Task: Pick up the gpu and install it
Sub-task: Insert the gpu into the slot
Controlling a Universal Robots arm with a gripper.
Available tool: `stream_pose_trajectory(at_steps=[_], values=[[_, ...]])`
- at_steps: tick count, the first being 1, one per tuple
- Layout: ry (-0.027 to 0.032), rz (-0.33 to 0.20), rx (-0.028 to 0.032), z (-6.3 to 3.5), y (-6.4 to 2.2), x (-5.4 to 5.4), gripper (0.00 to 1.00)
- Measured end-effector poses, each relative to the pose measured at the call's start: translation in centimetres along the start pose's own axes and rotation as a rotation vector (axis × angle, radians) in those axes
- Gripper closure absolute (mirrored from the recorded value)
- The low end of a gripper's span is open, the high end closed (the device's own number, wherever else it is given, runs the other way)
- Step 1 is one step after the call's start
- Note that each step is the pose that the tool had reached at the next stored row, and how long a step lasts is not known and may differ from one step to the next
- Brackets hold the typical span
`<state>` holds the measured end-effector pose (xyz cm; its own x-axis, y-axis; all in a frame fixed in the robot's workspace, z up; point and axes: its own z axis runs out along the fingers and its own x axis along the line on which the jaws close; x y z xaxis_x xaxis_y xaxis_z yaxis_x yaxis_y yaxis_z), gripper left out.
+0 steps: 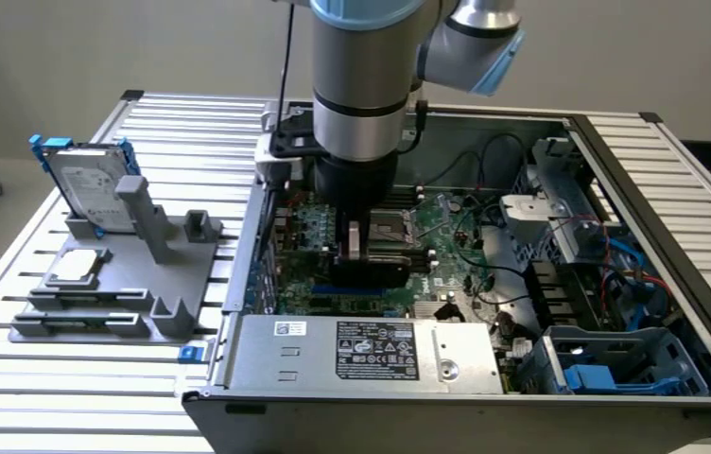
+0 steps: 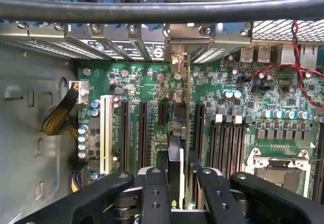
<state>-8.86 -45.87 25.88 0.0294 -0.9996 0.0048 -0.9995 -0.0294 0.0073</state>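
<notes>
In the exterior view, the robot's hand (image 1: 363, 260) is low inside one open computer case (image 1: 658, 189), right over the green main board (image 1: 444, 227). Near the hand, at the case's edge, lies one silver power box (image 1: 369, 348) with a black and white label. The letters on it are too small to read. Well away from the hand, at the exterior view's left, one gray holder (image 1: 110, 303) stands on the table (image 1: 27, 378). It carries one hard drive (image 1: 84, 184) in a blue frame and one small square silver chip (image 1: 78, 268). The drive's label is too small to read.

In the wrist view, two black fingers (image 2: 154, 193) are clamped on the gpu (image 2: 177, 163). The card stands on its thin edge between them, over the board and in line with the long black slots. I cannot tell if it sits in a slot. Its silver end plate (image 2: 177, 62) is at the end far from the hand, by the case's back wall.

Near the hand on one side are one white slot (image 2: 106, 133) and one bundle of yellow and black wires (image 2: 58, 118). On the other side are one silver chip socket (image 2: 276, 171) and one red and black twisted wire (image 2: 298, 52).
</notes>
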Motion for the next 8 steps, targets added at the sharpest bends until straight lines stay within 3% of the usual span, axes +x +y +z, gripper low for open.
stream_pose_trajectory(at_steps=[8], values=[[-0.0036,0.0,-0.0032,0.3,-0.01,0.03,0.73]])
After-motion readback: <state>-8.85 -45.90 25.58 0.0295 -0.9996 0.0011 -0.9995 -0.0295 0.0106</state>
